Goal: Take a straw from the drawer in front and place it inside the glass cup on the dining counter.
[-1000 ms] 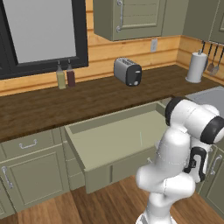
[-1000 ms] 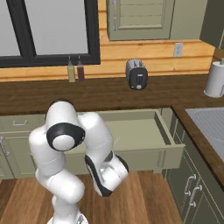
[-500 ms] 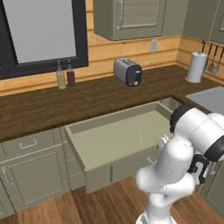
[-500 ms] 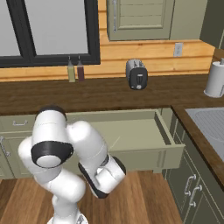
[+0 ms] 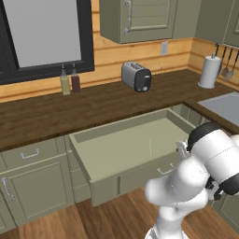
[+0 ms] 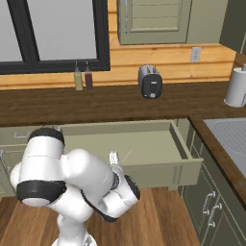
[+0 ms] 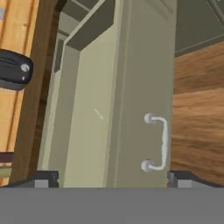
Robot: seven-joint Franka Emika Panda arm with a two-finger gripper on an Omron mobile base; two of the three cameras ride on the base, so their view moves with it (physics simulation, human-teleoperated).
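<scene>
- The drawer point(image 5: 123, 151) stands pulled out from under the wooden worktop point(image 5: 70, 109), showing a plain pale-green floor.
- The straw point(image 5: 150, 148) lies flat on that floor, right of its middle; in the hand view it is a short pale streak point(image 7: 99, 113) well inside the drawer.
- A silver handle point(image 7: 159, 142) sits on the drawer front, just ahead of the gripper point(image 7: 113, 179).
- The gripper's two dark tips stand wide apart with nothing between them, in front of the drawer front.
- On the worktop a toaster point(image 5: 136, 76) stands near the back wall, right of centre.
- Two bottles point(image 5: 69, 80) stand side by side under the dark-framed window point(image 5: 42, 32).
- A paper towel roll point(image 5: 208, 71) stands upright at the far right of the worktop, with utensils point(image 5: 226, 65) hanging on the wall just beside it.
- The back wall is honey-coloured planks, with a socket point(image 5: 164, 47) and a green wall cabinet point(image 5: 140, 18) above.
- A grey sink point(image 6: 230, 139) is set in the side worktop at the right.
- Green cabinets point(image 5: 30, 179) with silver handles flank the drawer; the floor point(image 5: 116, 219) is brown wood.
</scene>
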